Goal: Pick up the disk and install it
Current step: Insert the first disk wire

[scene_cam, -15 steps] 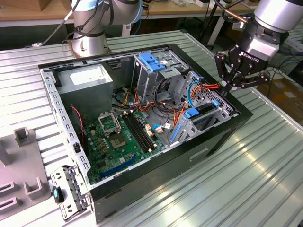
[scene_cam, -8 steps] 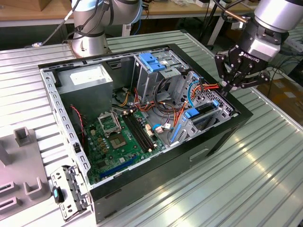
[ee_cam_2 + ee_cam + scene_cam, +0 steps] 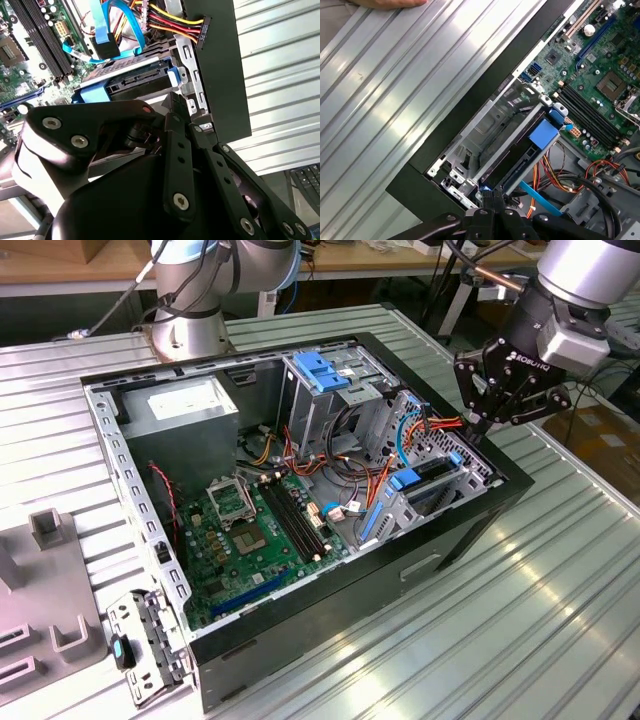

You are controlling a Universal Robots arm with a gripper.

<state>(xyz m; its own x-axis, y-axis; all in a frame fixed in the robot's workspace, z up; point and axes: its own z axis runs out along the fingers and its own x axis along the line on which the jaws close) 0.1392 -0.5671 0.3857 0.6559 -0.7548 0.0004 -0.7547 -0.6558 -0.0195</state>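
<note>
Disk point(image 3: 432, 472): a flat rectangular body of dark metal with bright blue plastic rails and end tabs. It stands on edge inside the drive cage point(image 3: 400, 515), at the corner of the case point(image 3: 470, 530) toward the exterior view's right. In the second wrist view the disk point(image 3: 135, 80) shows its connector edge between the blue rails. The cage is bare perforated sheet steel. A flat blue cable point(image 3: 107, 30) loops just beside it, near a bundle of red, yellow and black wires point(image 3: 170, 22). A green motherboard point(image 3: 250, 530) with long black slots covers the case floor. The case has matt black walls and stands on a bench point(image 3: 540, 620) of ribbed, reflective aluminium.

The arm enters from the exterior view's upper right, its wrist tilted downward. The tool point(image 3: 479, 426) points at the case rim just beside the cage. Its black, jointed fingers are pressed together and hold nothing, as the first wrist view confirms point(image 3: 492, 196). The tip does not touch the disk.
</note>
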